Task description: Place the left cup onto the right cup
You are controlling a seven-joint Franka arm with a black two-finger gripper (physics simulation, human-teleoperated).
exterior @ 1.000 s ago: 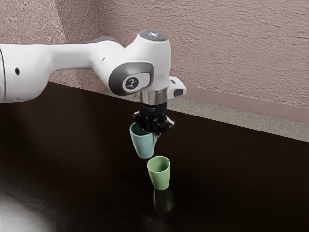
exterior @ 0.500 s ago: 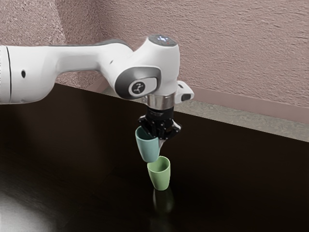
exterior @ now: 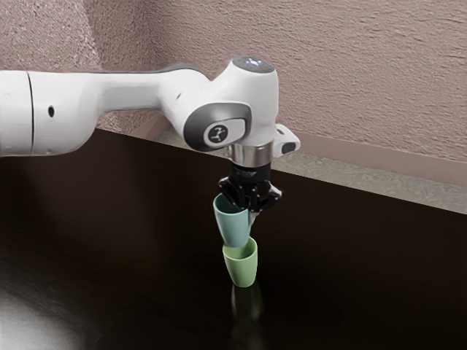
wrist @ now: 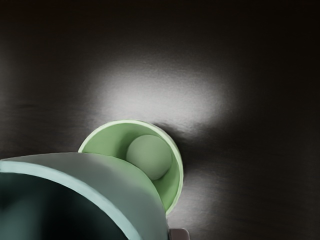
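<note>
A teal cup (exterior: 233, 221) hangs tilted from my gripper (exterior: 248, 207), which is shut on its rim. Its base dips into the mouth of the light green cup (exterior: 241, 265), which stands upright on the dark table (exterior: 365, 277). In the wrist view the teal cup (wrist: 75, 200) looms large right under my hand, covering part of the green cup (wrist: 150, 155), whose inside bottom still shows beside it.
The dark glossy table stretches widely around both cups. A pale ledge (exterior: 365, 175) and a rough pinkish wall (exterior: 365, 65) bound its far edge.
My arm has carried the teal cup toward the exterior view's right and downward, from beside the green cup to over it, with its base now at the green cup's mouth.
</note>
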